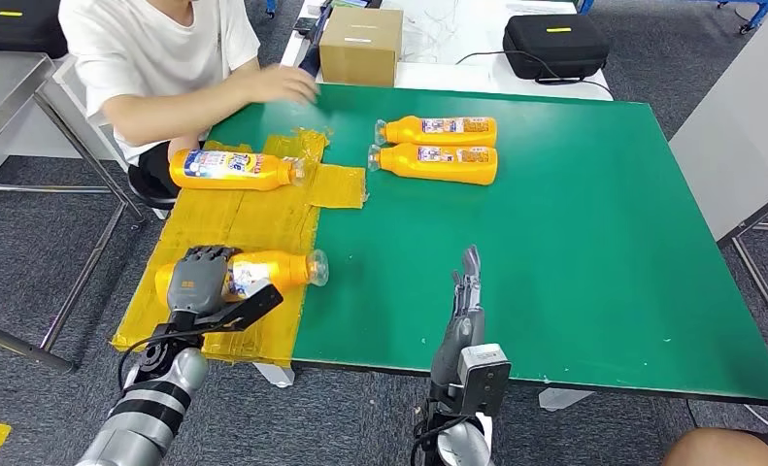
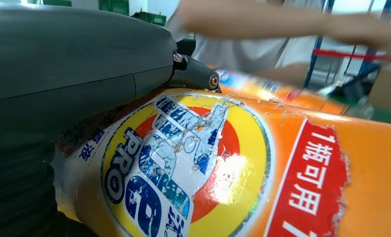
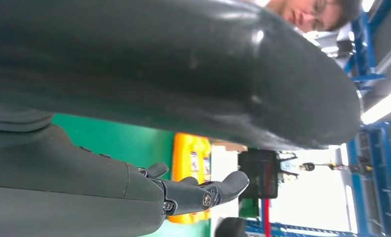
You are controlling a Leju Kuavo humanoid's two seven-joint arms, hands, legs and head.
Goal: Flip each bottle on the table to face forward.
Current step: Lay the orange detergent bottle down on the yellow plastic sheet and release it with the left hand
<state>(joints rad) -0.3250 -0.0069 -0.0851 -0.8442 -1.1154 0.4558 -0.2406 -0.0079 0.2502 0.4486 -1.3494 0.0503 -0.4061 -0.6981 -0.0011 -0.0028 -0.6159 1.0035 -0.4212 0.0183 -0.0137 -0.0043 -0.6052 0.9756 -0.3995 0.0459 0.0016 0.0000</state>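
An orange bottle (image 1: 268,271) lies on its side on the yellow sheet at the table's near left, cap pointing right. My left hand (image 1: 198,280) grips its base end from above; up close its blue-and-red label (image 2: 183,163) faces the left wrist camera. A second bottle (image 1: 232,168) lies at the far left with its blue label up. Two more orange bottles (image 1: 438,129) (image 1: 436,163) lie side by side at the far middle, and they appear as an orange block (image 3: 191,158) past my right hand. That right hand (image 1: 465,291) stands edge-on over the green near middle, fingers straight, holding nothing.
A person in a white shirt (image 1: 156,58) sits at the far left, one hand (image 1: 283,85) reaching over the green table (image 1: 574,243). A cardboard box (image 1: 360,46) and a black case (image 1: 554,45) stand beyond the far edge. The yellow sheet (image 1: 234,228) overhangs the left edge.
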